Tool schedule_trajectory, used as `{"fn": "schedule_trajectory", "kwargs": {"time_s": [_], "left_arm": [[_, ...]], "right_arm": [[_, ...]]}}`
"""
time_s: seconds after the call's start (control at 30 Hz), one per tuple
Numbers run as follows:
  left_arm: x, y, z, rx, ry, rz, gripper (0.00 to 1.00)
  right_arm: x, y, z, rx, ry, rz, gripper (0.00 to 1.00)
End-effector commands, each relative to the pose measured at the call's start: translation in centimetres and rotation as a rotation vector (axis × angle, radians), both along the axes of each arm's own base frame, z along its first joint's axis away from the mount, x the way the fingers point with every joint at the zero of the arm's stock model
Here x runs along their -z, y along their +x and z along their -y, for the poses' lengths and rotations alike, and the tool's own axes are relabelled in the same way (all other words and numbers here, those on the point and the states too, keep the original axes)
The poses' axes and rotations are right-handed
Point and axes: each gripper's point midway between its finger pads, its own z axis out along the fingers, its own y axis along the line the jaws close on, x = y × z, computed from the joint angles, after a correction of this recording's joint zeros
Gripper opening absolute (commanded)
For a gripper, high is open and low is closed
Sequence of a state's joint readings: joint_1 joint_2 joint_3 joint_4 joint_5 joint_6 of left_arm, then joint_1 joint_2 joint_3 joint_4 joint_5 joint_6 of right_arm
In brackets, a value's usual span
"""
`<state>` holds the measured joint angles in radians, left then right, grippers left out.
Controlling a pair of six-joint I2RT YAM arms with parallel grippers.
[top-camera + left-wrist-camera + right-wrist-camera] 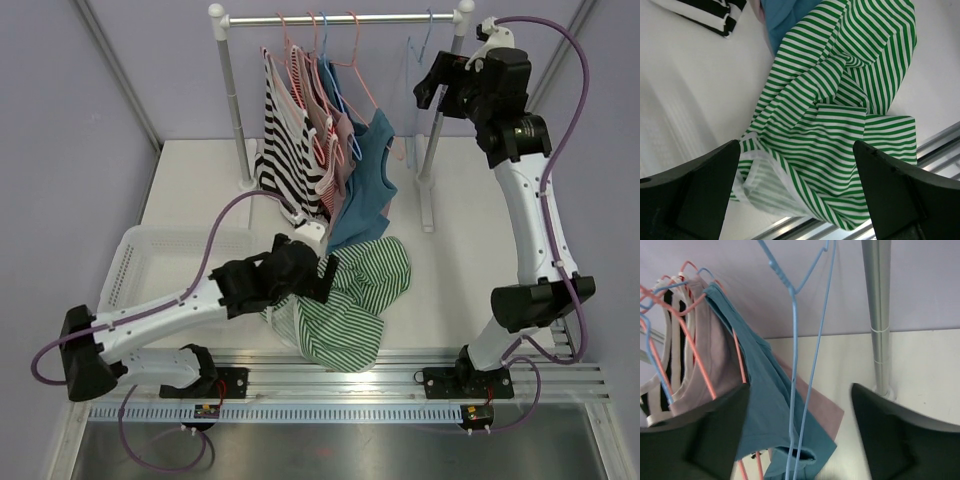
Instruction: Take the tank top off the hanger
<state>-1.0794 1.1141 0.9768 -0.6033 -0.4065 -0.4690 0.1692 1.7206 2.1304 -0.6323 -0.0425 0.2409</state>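
The green-and-white striped tank top (355, 300) lies crumpled on the white table (455, 265) just in front of the metal clothes rack (340, 18), off any hanger. It looks light and limp; I'd pinch a hem fold. The left gripper (797, 195) hangs over it, jaws spread and empty. Up at the rack's rail, the right gripper (800, 430) stands released by a bare blue wire hanger (792, 290).

Green-striped tank top (365, 290): left portion lay hidden under the left gripper (305, 275) in the overhead view, and its upper part was cut by the top edge of the left wrist view. Left gripper fingers (695, 195): bases cropped at the bottom edge. Blue hanger (793, 292): hook and lower bar ran out of the right wrist view. Rack post (877, 315): top cut off. Right gripper (800, 395): fingers (695, 440) blurred, cropped below. Black-striped garment (710, 15): only a corner showed. Basket (128, 250): near side hidden by the left arm.
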Motion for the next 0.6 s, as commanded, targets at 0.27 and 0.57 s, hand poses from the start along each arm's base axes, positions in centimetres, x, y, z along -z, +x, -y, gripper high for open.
{"fn": "schedule_trajectory", "kwargs": {"time_s": [0.27,0.57], "left_arm": [[5.0,3.2,9.2,0.125,0.037,-0.016,0.99],[12.9,4.2,10.9,0.093,0.158,-0.117,0.99]], "right_arm": [[-5.5,-15.2,2.6,-0.023,-0.013,0.149,0.99],[-5.8,-26.2,-1.6,-0.359,0.071,0.266,0.99]]}}
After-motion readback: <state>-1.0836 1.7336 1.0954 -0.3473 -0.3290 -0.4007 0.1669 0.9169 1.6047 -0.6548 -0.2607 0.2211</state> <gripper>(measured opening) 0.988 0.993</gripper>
